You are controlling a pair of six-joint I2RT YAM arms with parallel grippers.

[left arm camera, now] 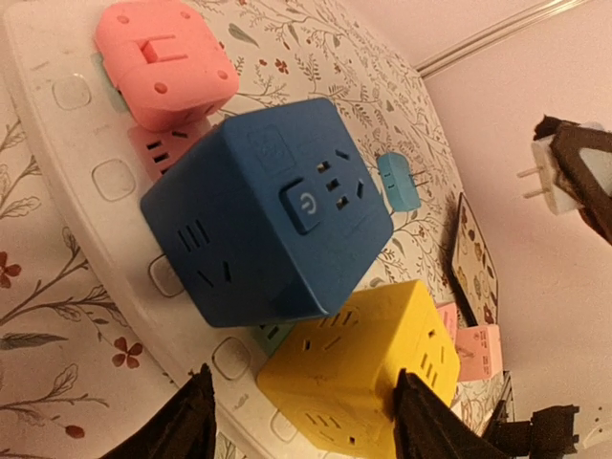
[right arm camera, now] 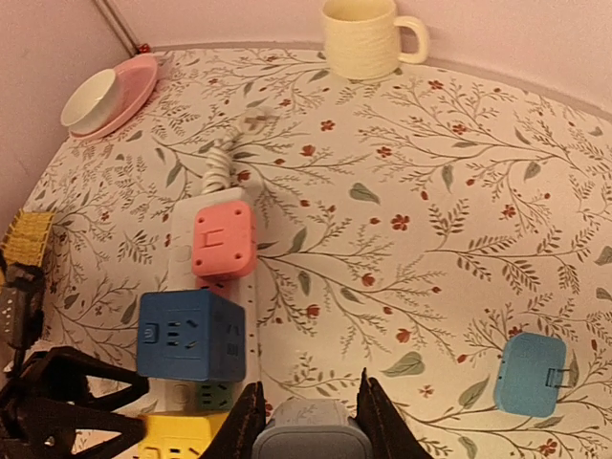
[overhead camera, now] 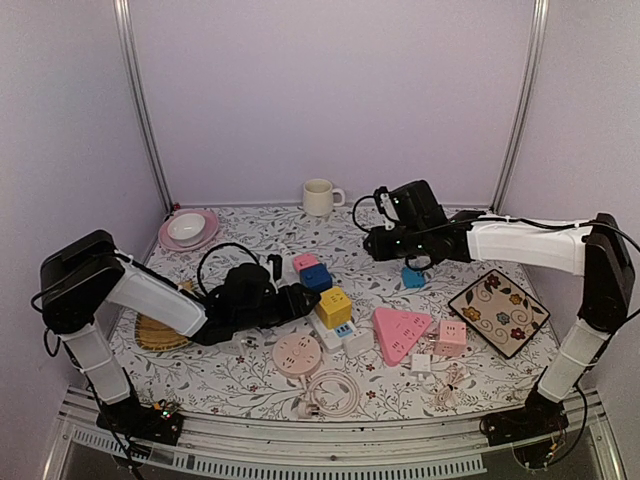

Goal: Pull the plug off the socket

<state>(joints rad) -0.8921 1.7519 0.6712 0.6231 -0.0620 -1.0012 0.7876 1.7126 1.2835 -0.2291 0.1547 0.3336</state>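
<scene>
Where blue cube (left arm camera: 268, 215) sits plugged, logo (left arm camera: 271, 148) unreadable

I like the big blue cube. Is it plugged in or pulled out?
Plugged in. The blue cube sits flat on the white power strip, between the pink cube and the yellow cube.

Matt plastic blue cube (left arm camera: 268, 210), smooth white strip (left arm camera: 48, 143), glossy ceramic mug (right arm camera: 359, 38)

Cream mug (overhead camera: 320, 197) at bk edge; white bowl (overhead camera: 186, 228) on pink plate (overhead camera: 212, 233) bk-left — floral tray (overhead camera: 500, 312) rt, wicker mat (overhead camera: 150, 336) left.
</scene>
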